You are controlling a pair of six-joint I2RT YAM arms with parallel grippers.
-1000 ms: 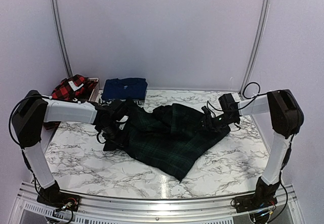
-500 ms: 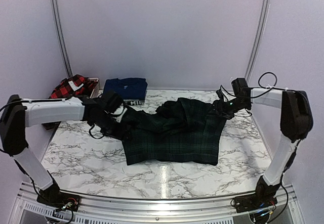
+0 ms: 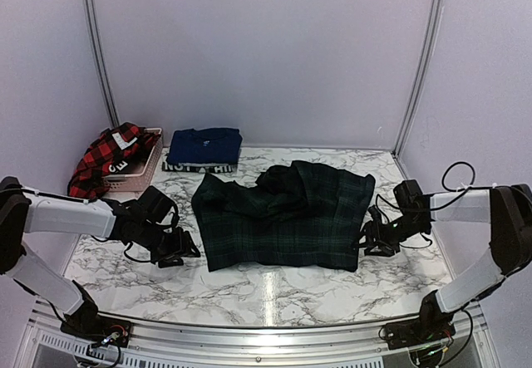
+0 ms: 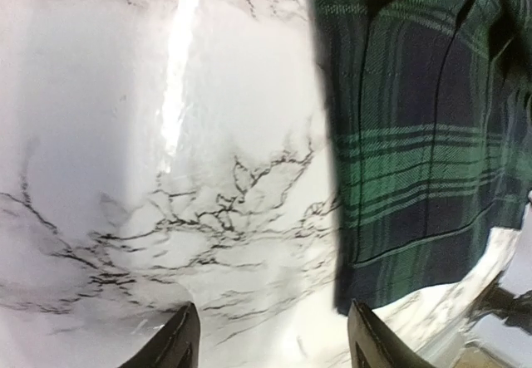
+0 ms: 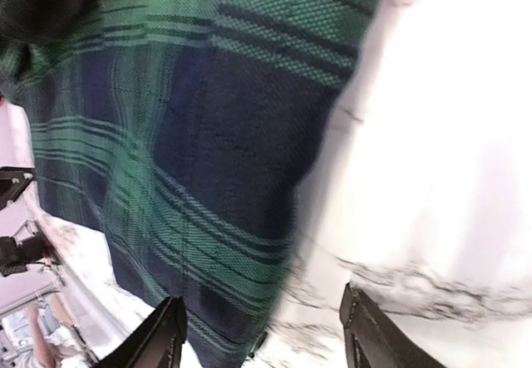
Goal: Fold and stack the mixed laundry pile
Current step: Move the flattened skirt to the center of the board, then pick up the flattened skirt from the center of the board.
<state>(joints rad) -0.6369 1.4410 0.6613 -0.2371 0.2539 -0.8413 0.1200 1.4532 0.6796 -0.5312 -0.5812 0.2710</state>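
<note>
The dark green plaid piece [image 3: 283, 218] lies spread on the marble table [image 3: 249, 289], right in between the two arms. The left gripper [image 4: 273, 310] sits low over bare table. Its two fingers are wide apart and hold nothing. The side edge of the plaid is just beside it, on its inner side, near but not touching. The right gripper [image 5: 263, 295] is also spread wide and has nothing in it. The near corner of the plaid sits just in front of its fingers.

I think the plaid is laid out and ready for a fold. The near part looks flat. The part far from the grippers is bunched up in a dark lump.

To do it well, each gripper should slide in to the near corner on its own side and pinch only the top layer at the very edge. Both should close at the same time. Then they should lift just a little and go forward together, so the cloth does not drag or twist. The lump may need patting flat first, or the fold will be bumpy.

Far ahead of the left gripper, the folded navy piece [image 3: 204, 145] waits for the stack. The red-and-black checked shirt [image 3: 108, 154] hangs over the pink basket [image 3: 143, 170], not folded yet.
</note>
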